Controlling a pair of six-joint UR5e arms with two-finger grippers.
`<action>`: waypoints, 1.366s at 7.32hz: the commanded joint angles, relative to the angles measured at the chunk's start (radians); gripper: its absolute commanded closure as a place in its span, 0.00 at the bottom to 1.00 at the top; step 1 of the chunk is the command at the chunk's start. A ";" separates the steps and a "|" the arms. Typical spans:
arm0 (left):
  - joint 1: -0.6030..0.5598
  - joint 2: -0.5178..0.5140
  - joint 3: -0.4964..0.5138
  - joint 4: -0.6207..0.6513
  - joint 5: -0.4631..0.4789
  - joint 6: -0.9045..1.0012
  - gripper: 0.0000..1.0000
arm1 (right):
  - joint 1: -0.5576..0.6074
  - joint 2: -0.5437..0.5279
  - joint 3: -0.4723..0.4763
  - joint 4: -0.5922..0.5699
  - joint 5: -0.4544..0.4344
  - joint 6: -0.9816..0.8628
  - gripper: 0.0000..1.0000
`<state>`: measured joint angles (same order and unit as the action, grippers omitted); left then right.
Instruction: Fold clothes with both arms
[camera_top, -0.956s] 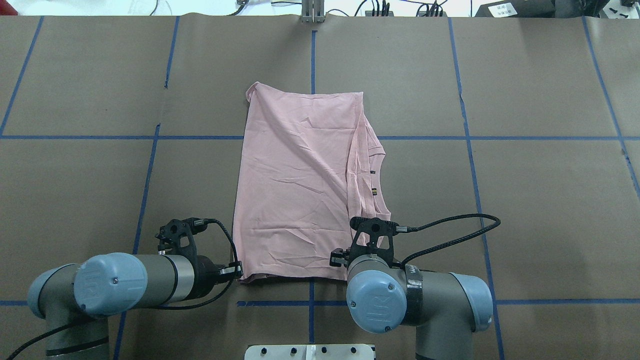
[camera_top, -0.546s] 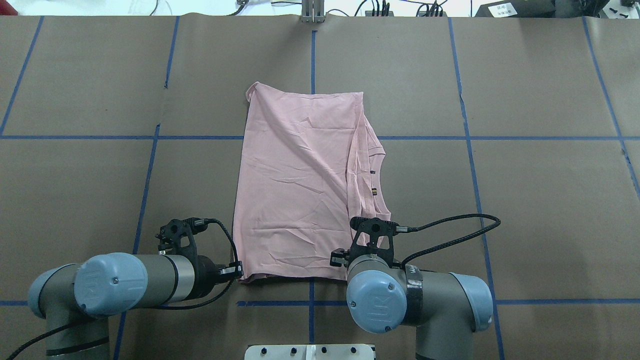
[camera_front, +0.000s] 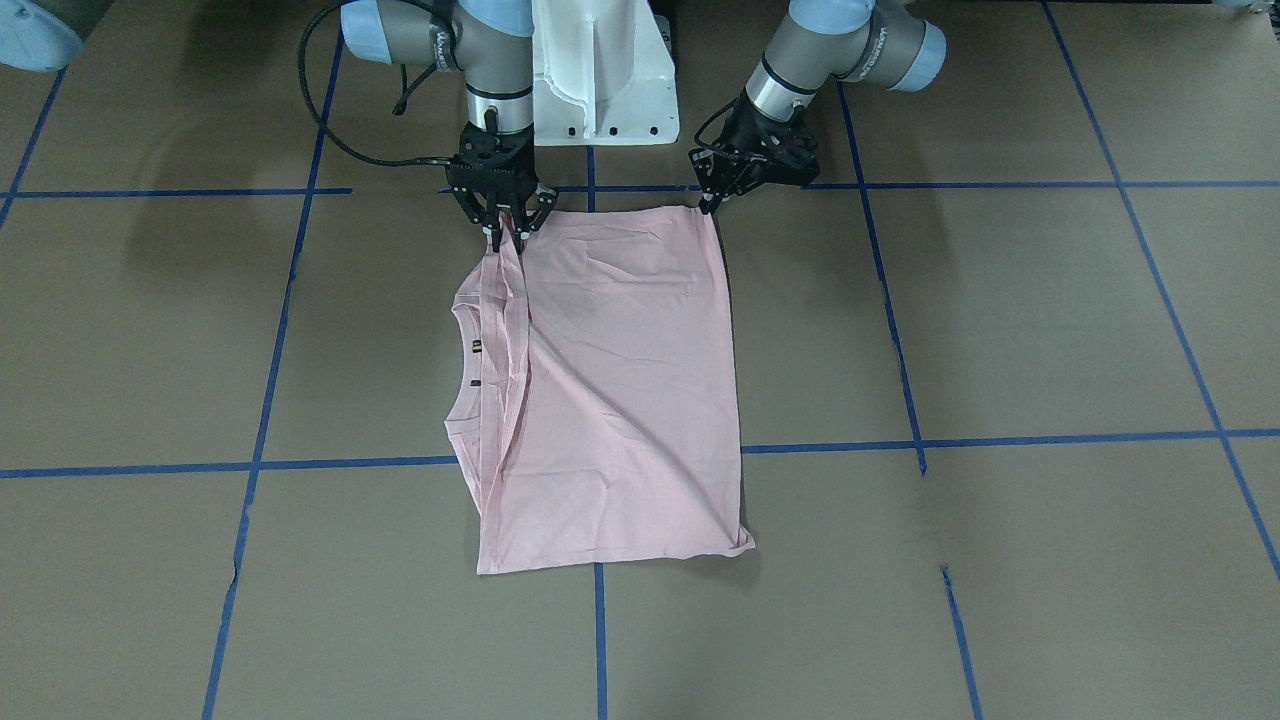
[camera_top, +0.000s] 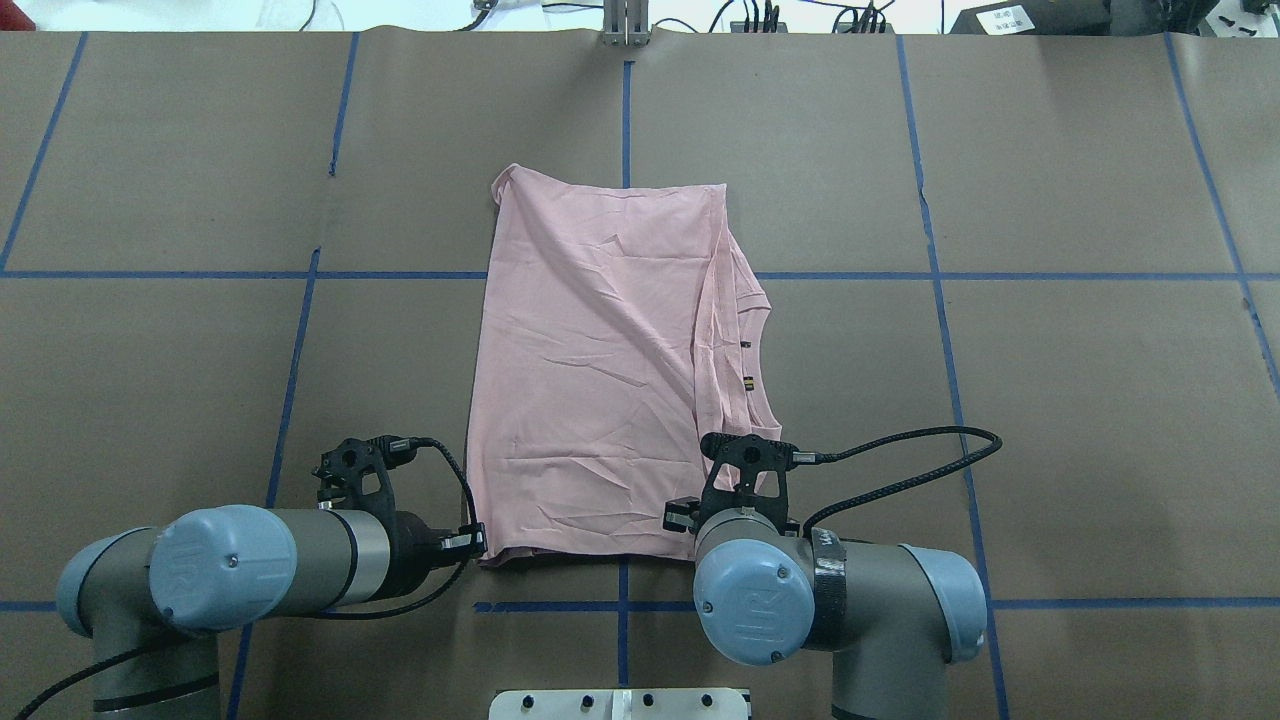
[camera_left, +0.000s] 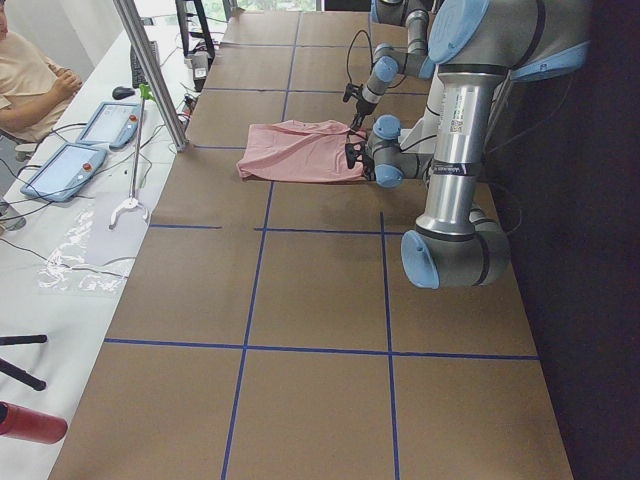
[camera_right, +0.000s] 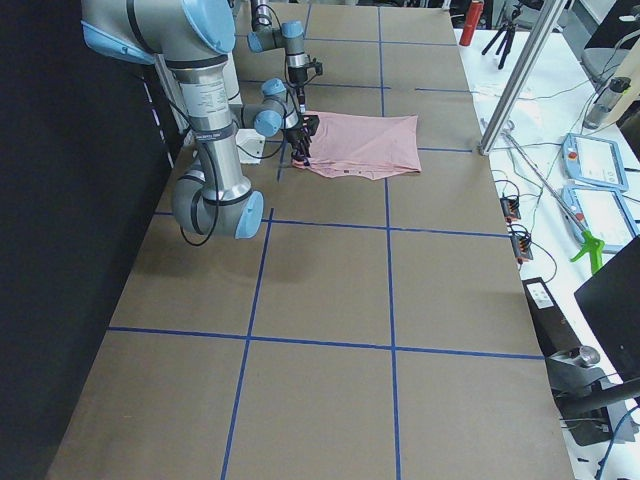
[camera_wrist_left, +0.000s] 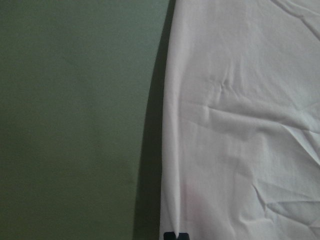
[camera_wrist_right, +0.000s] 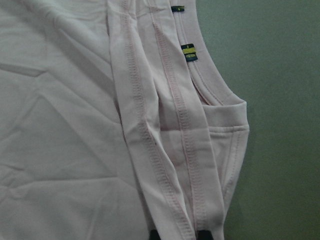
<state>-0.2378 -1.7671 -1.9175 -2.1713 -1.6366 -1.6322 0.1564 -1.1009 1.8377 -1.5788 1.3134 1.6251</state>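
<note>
My left gripper (camera_front: 711, 206) is pinched shut on the corner of the pink T-shirt (camera_front: 610, 400) nearest my base, low over the table (camera_front: 1000, 330). My right gripper (camera_front: 507, 238) is closing around the bunched hems at the other near corner, beside the neckline. The shirt lies flat, plain side up, stretching away from both grippers.

Two tubular arms with silver-grey links: left arm (camera_top: 330, 558), right arm (camera_top: 870, 590). Light blue domed joint caps (camera_top: 745, 605), each with an embossed logo and a small screw. Black band around the right arm's link. Black skeletal left gripper (camera_front: 710, 206) and right gripper (camera_front: 508, 238). Black braided cables (camera_top: 905, 437) loop off the wrists. White pedestal base (camera_front: 600, 90) with bolt holes.
</note>
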 joint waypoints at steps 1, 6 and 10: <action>0.000 0.000 0.000 -0.001 0.000 0.000 1.00 | 0.000 -0.004 0.002 -0.004 0.001 -0.011 0.46; 0.000 -0.002 0.000 -0.001 0.000 0.000 1.00 | 0.000 -0.002 0.002 -0.001 0.000 0.018 1.00; -0.003 -0.005 -0.018 0.002 -0.005 0.005 1.00 | 0.014 0.003 0.027 -0.001 0.013 0.019 1.00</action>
<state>-0.2385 -1.7732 -1.9235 -2.1704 -1.6379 -1.6310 0.1649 -1.0990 1.8511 -1.5789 1.3181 1.6452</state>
